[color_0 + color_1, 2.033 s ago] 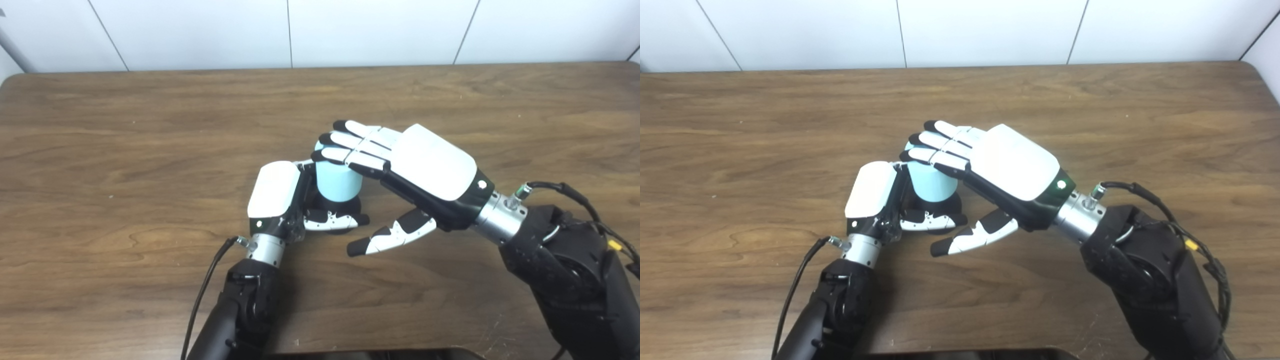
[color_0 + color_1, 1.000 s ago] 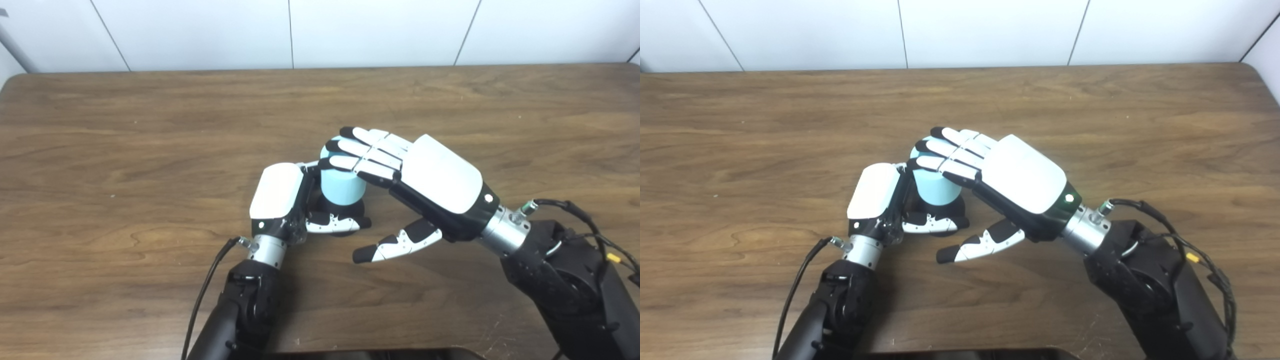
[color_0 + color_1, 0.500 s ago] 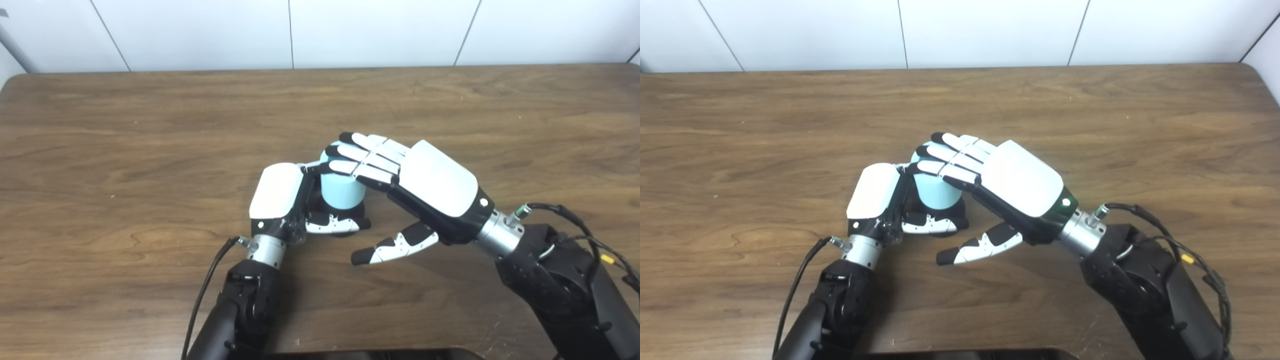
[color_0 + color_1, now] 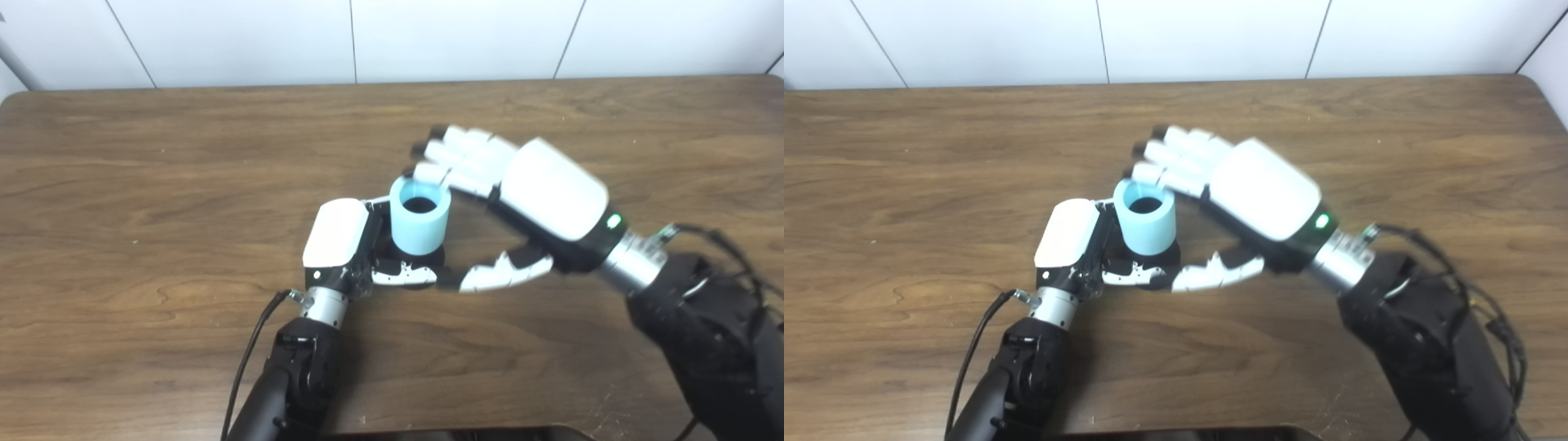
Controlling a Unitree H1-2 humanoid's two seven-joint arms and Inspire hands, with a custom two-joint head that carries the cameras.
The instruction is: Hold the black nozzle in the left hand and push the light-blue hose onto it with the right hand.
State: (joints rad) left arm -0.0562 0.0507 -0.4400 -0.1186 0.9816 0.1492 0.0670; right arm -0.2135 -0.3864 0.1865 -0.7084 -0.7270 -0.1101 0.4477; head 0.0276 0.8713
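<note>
My left hand [image 4: 338, 242] grips the black nozzle [image 4: 422, 257]; the light-blue hose [image 4: 419, 215] sits on it. My right hand [image 4: 527, 196], fingers spread and empty, should press straight down, not sideways.

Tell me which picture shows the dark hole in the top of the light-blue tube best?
The right eye view: the short light-blue plastic hose sits nearer the picture's middle, its dark opening fully clear of the blurred right hand. The left eye view shows the same opening, slightly more crowded by that hand's fingers.

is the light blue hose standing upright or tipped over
Upright. The light-blue hose stands on the black nozzle held by the left hand, its round open top facing up.
</note>
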